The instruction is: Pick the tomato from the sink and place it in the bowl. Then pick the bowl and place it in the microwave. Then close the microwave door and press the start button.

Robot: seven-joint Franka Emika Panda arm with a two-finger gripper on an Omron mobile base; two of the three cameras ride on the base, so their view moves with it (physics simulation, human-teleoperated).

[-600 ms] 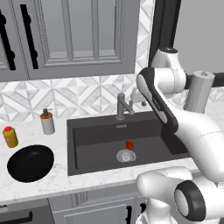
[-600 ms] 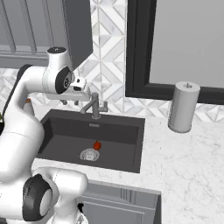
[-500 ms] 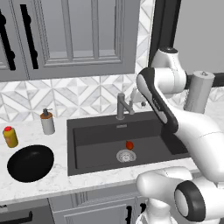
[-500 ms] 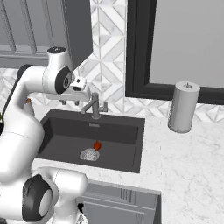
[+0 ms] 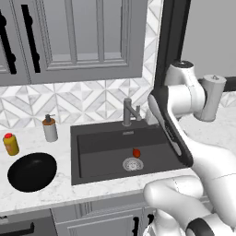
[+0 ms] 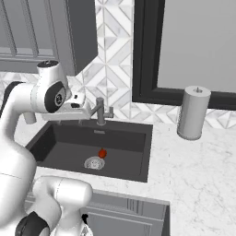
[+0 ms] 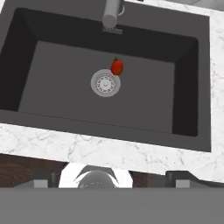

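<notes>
Hand view was taken from high above the sink (image 7: 26,52), and the gripper (image 7: 111,181) was seen with its two dark tips set far apart at the lower edge, spread wide and grasping nothing. Below and ahead of it the tomato (image 7: 117,67) was found on the basin floor, touching the rim of the round metal drain (image 7: 105,83) on the side nearer the faucet (image 7: 112,15). In the left base view the hand was held up near the faucet (image 5: 129,112), well above the tomato (image 5: 136,152), and the black bowl (image 5: 32,171) was seen on the counter to the left of the sink (image 5: 92,133), well apart from the fruit, with a yellow bottle (image 5: 10,144) and a soap dispenser (image 5: 50,128) behind it.

The tomato was judged to be light, smooth and round, so that it could be expected to roll or squirt out if it were pinched off-centre, and soft enough to be bruised by a hard squeeze. A hold across its widest middle, taken from straight above with the fingers lowered on either side, was judged the safest, with the drain edge kept clear of the tips
</notes>
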